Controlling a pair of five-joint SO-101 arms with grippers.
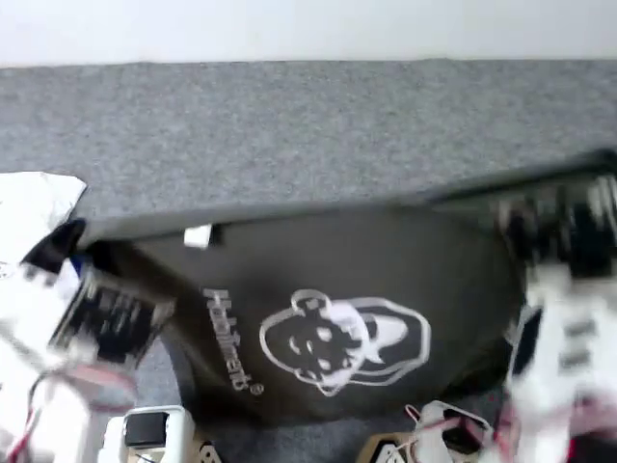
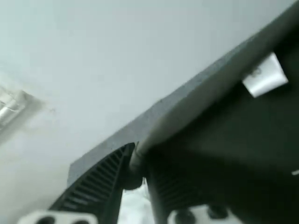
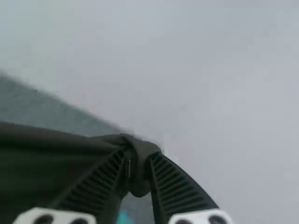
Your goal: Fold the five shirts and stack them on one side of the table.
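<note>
**A:** What do the surface and the room look like?

**B:** The table (image 1: 289,125) is covered across its whole width in a grey, carpet-like felt. Behind its far edge there is a plain pale wall (image 1: 308,29)

**A:** And where is the shirt?

**B:** A dark T-shirt (image 1: 386,270) with a white cartoon print (image 1: 342,342) hangs spread over the near half of the table. Its upper edge runs in a taut, straight line from the left arm (image 1: 101,318) to the right arm (image 1: 564,289), a little higher on the right. A small white label (image 1: 198,236) sits on that edge, near the left arm

**A:** How does the left gripper stand?

**B:** The left gripper (image 2: 134,163) has its ribbed fingers (image 2: 100,182) closed on a bunched bit of the shirt's edge. The dark cloth stretches away from it towards the label, and the grey table edge and the wall are beyond

**A:** And the right one?

**B:** The right gripper (image 3: 138,165) is pinched tight on a fold of the same cloth, which wraps over its fingertips. The shirt runs off to one side, with a strip of grey table and the pale wall behind it

**A:** Is there anything else on the table?

**B:** Something white and crumpled (image 1: 39,207) lies at the table's left edge, just beside the left arm. It is too blurred to tell whether it is a shirt. A white arm base (image 1: 154,434) stands at the near edge
</note>
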